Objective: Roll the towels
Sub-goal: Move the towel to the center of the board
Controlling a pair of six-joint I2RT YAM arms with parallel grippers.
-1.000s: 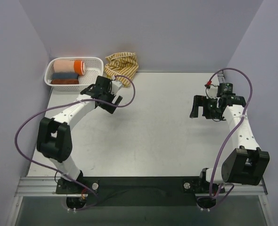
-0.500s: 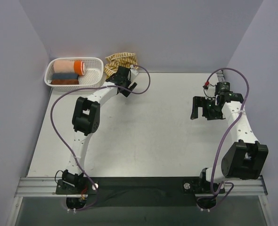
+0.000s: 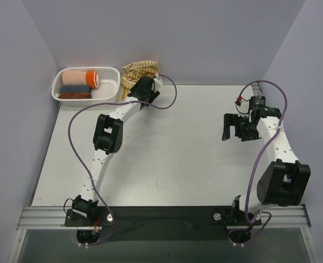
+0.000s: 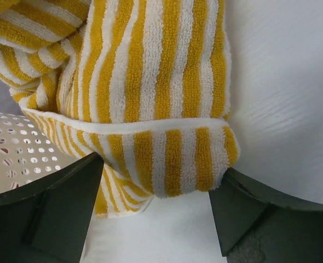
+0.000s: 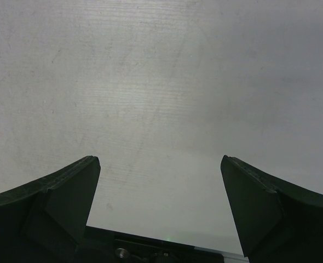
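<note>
Towel (image 3: 141,68): one, yellow-and-white striped. It lay bunched in a loose heap at the far edge of the table (image 3: 178,148), close to the back wall and just beside the right end of the basket (image 3: 115,76). It was not rolled.

Left hand (image 3: 142,87): the arm was stretched far forward, with the hand at the near side of the heap. In the wrist view its fingers (image 4: 68,208) stood wide apart, with a hemmed fold of the towel (image 4: 150,98) between them. The fold was not pinched, and whether the fingers touched the cloth could not be told. A corner of the basket (image 4: 8,153) showed at the left of that view.

Right hand (image 3: 230,129): it hung over bare table on the right side, well apart from the towel. Its fingers (image 5: 57,192) were spread wide and held nothing.

Basket: white and perforated, at the far left corner. It held a peach-and-orange roll (image 3: 80,76), a grey-blue roll (image 3: 75,87) and a reddish-brown roll (image 3: 75,95).
</note>
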